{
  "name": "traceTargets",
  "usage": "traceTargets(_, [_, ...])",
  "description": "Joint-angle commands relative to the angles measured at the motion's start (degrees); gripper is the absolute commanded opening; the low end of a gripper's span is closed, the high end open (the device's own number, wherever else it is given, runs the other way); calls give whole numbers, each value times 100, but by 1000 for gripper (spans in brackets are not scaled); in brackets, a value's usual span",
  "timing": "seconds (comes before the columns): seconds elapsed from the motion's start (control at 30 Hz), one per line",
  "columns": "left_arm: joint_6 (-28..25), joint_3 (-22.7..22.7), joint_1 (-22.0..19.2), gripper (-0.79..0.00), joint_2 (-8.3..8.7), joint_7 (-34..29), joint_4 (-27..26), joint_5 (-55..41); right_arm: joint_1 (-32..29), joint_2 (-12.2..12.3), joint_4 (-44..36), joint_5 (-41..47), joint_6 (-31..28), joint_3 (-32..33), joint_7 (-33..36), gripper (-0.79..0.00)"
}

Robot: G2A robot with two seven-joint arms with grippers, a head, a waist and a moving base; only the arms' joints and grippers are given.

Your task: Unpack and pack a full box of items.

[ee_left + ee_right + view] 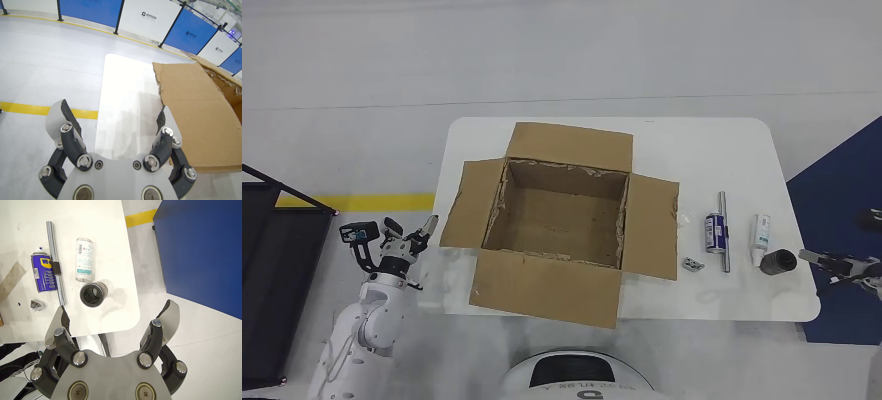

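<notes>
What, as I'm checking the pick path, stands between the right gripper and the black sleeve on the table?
Nothing visible. The right gripper, open, hangs by the table corner, and only bare tabletop lies between it and the black sleeve. The white bottle lies beyond the sleeve, the steel rod beside it.

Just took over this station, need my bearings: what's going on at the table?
The brown cardboard box sits open and empty on the white table. Beside it lie a blue spray can, a shiny metal rod, a white bottle, a black cylindrical sleeve and a small grey bracket. The left gripper hangs open past the table edge by a box flap; the right gripper hangs open past the opposite edge near the sleeve. Neither holds anything.
</notes>
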Motion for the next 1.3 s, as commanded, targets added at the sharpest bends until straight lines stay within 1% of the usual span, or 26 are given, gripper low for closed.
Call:
traceTargets(0.0, [0, 0, 0, 0, 0, 0, 0, 0, 0, 0, -1, 1, 0, 0, 0, 0])
traceTargets(0.6, [0, 0, 0, 0, 0, 0, 0, 0, 0, 0, -1, 1, 0, 0, 0, 0])
traceTargets(0.67, [0, 0, 0, 0, 0, 0, 0, 0, -60, 5, 61, -65, -56, -72, -77, 0])
traceTargets(0.73, [0, 0, 0, 0, 0, 0, 0, 0, -61, 22, 128, -210, 79, -128, -157, 0])
traceTargets(0.8, [0, 0, 0, 0, 0, 0, 0, 0, -53, 48, 155, -201, 89, -187, -53, 0])
traceTargets(0.83, [0, 0, 0, 0, 0, 0, 0, 0, -40, 65, 168, -256, 111, -210, 8, -71])
traceTargets(0.9, [0, 0, 0, 0, 0, 0, 0, 0, 17, 98, 208, -464, 181, -329, 59, -182])
traceTargets(0.93, [0, 0, 0, 0, 0, 0, 0, 0, 45, 113, 226, -554, 196, -394, 73, -265])
traceTargets(1.03, [0, 0, 0, 0, 0, 0, 0, 0, 114, 148, 297, -658, 227, -547, 110, -394])
traceTargets(1.07, [0, 0, 0, 0, 0, 0, 0, 0, 142, 161, 324, -706, 257, -591, 123, -416])
traceTargets(1.27, [0, 0, 0, 0, 0, 0, 0, 0, 306, 228, 560, -1015, 363, -918, 195, -422])
